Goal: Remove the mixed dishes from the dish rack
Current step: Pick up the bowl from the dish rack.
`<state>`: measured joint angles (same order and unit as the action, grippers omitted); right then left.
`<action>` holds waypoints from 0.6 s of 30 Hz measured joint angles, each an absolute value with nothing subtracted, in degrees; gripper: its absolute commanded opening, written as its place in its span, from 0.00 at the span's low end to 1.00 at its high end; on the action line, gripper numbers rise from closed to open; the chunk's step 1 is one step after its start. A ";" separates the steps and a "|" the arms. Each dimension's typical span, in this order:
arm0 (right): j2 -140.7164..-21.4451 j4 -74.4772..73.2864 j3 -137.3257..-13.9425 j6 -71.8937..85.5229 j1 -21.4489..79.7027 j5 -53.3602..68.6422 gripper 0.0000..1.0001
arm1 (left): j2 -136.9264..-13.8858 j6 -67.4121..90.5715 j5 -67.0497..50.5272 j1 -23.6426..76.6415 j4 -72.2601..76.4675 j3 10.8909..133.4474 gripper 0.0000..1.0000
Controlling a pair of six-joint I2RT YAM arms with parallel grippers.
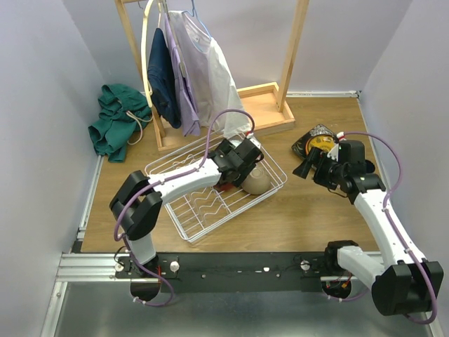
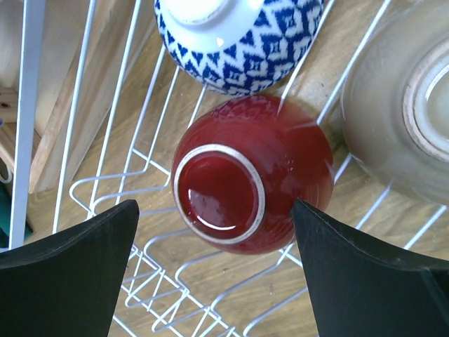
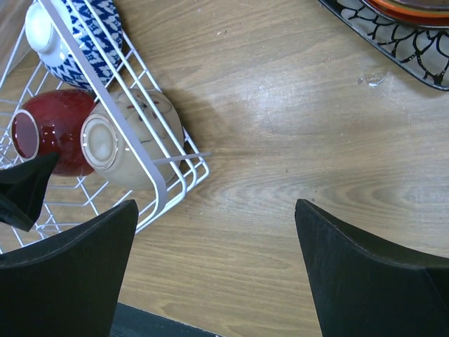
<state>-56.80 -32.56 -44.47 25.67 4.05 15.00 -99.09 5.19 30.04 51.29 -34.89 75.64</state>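
Hovering above red bowl (image 2: 249, 175), left hand (image 2: 214, 205) spread

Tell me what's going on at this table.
The robot is unloading a dish rack. The left gripper hangs over an upside-down red bowl in the rack, with its jaws open on either side and not closed on it. A blue-white bowl and a tan bowl sit upside down beside it in the rack. The right gripper is open and empty over the bare table, close to a stack of plates already out of the rack.
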 measured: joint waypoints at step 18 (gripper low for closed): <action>-55.96 -30.24 -43.00 21.67 4.05 17.63 1.00 | -104.03 11.25 35.73 49.93 -38.22 82.87 0.99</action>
<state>-55.96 -30.24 -43.00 21.67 4.05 17.63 -104.03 11.25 35.73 49.93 -38.22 82.87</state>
